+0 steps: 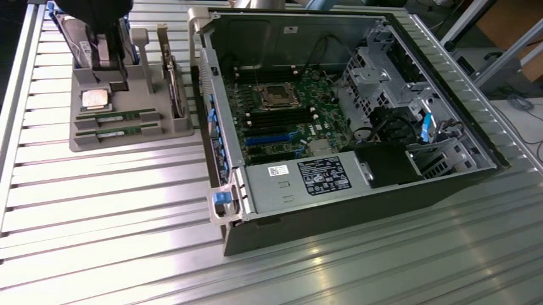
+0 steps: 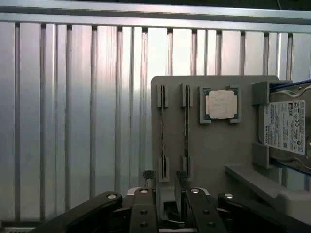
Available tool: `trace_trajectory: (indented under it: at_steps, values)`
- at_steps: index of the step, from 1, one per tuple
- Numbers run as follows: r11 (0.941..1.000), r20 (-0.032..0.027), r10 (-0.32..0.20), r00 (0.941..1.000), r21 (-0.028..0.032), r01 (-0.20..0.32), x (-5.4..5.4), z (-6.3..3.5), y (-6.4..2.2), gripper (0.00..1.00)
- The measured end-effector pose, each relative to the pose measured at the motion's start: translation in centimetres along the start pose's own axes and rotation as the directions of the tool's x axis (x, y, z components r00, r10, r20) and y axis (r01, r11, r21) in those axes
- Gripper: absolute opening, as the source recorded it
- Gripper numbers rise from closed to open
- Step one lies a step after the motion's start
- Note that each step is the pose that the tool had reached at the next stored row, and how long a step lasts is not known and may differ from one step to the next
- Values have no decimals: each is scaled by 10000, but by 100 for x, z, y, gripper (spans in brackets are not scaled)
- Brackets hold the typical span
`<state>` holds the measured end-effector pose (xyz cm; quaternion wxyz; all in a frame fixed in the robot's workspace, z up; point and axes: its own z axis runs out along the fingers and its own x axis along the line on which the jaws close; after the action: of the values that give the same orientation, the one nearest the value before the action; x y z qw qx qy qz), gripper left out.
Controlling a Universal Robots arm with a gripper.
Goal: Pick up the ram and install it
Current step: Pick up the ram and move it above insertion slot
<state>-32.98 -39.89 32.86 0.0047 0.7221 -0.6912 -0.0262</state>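
Two green ram sticks [image 1: 116,116] [image 1: 116,132] stand on edge in slots of a grey holder [image 1: 127,143] at the exterior view's upper left. In the wrist view they are thin strips [image 2: 163,128] [image 2: 185,128]. My gripper [image 1: 108,62] hangs above the holder, in line with one of the sticks. In the wrist view the dark fingertips [image 2: 148,175] stand open either side of the line of one ram stick, well above it, holding nothing. The open computer case [image 1: 441,190] lies beside the holder, its motherboard [image 1: 284,121] with black memory slots exposed.
The holder also carries an upright hard drive [image 2: 286,128] with a white label and another upright card [image 1: 174,86]. The ribbed metal table [image 1: 102,210] stretches in front of the holder and case. Metal frame bars [image 1: 500,57] stand at the exterior view's upper right.
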Motion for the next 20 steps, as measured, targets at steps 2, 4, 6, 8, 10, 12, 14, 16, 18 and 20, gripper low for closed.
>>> trace_trajectory:
  at_steps: [2,4,6,8,10,12,14,16,18,20]
  values:
    - [9980,-27,-628,9980,-22,628,0,11,-1,30]
    - [9961,-37,-883,9961,-30,883,1,18,-1,30]
    - [9959,-38,-902,9959,-30,902,1,45,-2,30]
    - [9959,-38,-902,9959,-31,902,3,85,-4,30]
    - [9959,-38,-903,9959,-30,903,4,115,-5,30]
    - [9959,-38,-903,9959,-30,902,5,144,-6,30]
    - [9959,-38,-902,9959,-31,902,5,164,-7,30]
    - [9959,-38,-902,9959,-30,902,6,187,-8,30]
    - [9959,-38,-902,9959,-30,902,7,207,-9,30]
    - [9959,-38,-902,9959,-30,902,7,229,-10,30]
